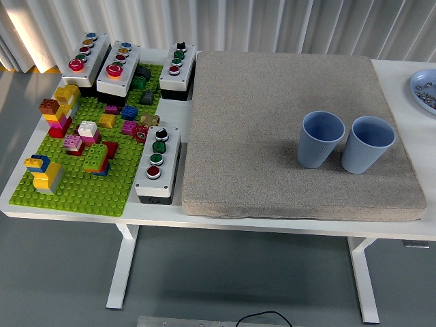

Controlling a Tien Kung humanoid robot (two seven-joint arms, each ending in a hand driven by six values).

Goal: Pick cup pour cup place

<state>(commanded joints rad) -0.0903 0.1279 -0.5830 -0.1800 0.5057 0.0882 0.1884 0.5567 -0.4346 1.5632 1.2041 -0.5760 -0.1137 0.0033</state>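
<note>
Two blue cups stand upright side by side on a grey mat, toward its right front part, at about four o'clock from the mat's middle. The left cup [320, 139] and the right cup [367, 144] are just beside each other, rims nearly meeting, both with mouths open to the ceiling, so their long axes run straight up. I cannot see into them well enough to say whether either holds anything.

No arm or hand of the robot is in sight, so of the fingers I cannot tell whether they are spread or closed. That leaves the key relation a judgement: the cups sit on the right half of the desk, so the right arm, coming in from three o'clock, would likely be the nearer one, and would meet the right cup first. With the pair so close, a side grasp on one risks nudging the other.

The grey mat [272, 109] covers most of the white desk [409, 225]. At nine o'clock from the cups lies a green brick baseplate [75, 191] with coloured bricks on it, ringed by grey button boxes; one button box [157, 163] lies against the mat's left edge. At two o'clock, cut off by the edge of my sight, is a blue dish [424, 87] holding small bits.
</note>
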